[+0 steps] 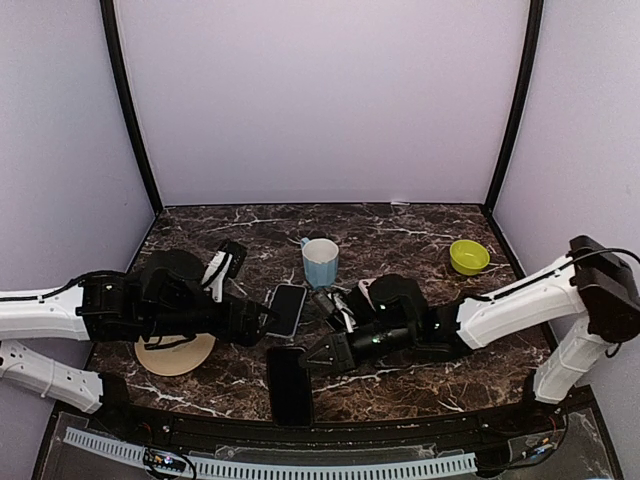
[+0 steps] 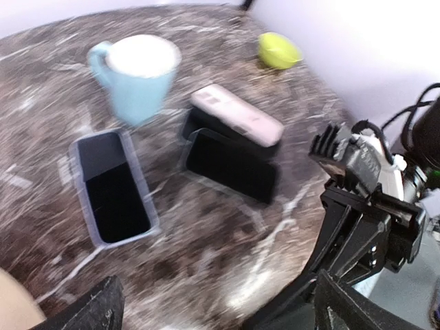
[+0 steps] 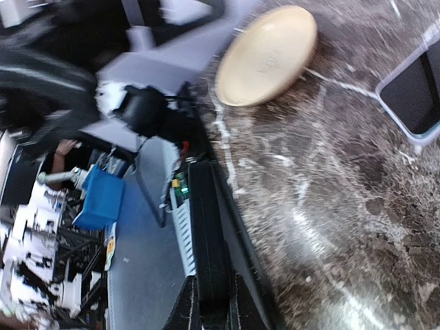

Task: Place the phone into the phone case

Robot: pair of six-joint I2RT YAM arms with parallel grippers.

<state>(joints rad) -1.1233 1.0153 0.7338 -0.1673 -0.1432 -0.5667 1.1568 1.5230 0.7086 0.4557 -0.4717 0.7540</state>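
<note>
- Black phone (image 1: 290, 385) case was held up above the near edge of the tabletop (image 1: 420, 235), with no phone in it yet
- Right hand (image 1: 312, 358) was pressed together on the case's far end, pinching it across its thickness; in the right wrist view the case showed edge-on between the fingers (image 3: 194, 302)
- The case was lifted, not resting on the tabletop
- Phone, pale-rimmed, lay flat with its screen up near the blue mug (image 1: 320, 262), apart from the case
- Left hand (image 1: 262, 320) hovered just beside the phone's left edge, fingers spread wide, holding nothing
- Dark flat item (image 2: 230, 165) with a pale slab on top sat just right of the phone; not identified, not treated as part of the task
- Tan plate (image 1: 175, 355) and green bowl (image 1: 468, 257) sat off to the sides
- Judgement: the grasp on the case looked done; picking up the phone, lining it up with the case and pressing it in were all left
- Judgement: the left hand looked well placed to pick up the phone, but was not touching it
</note>
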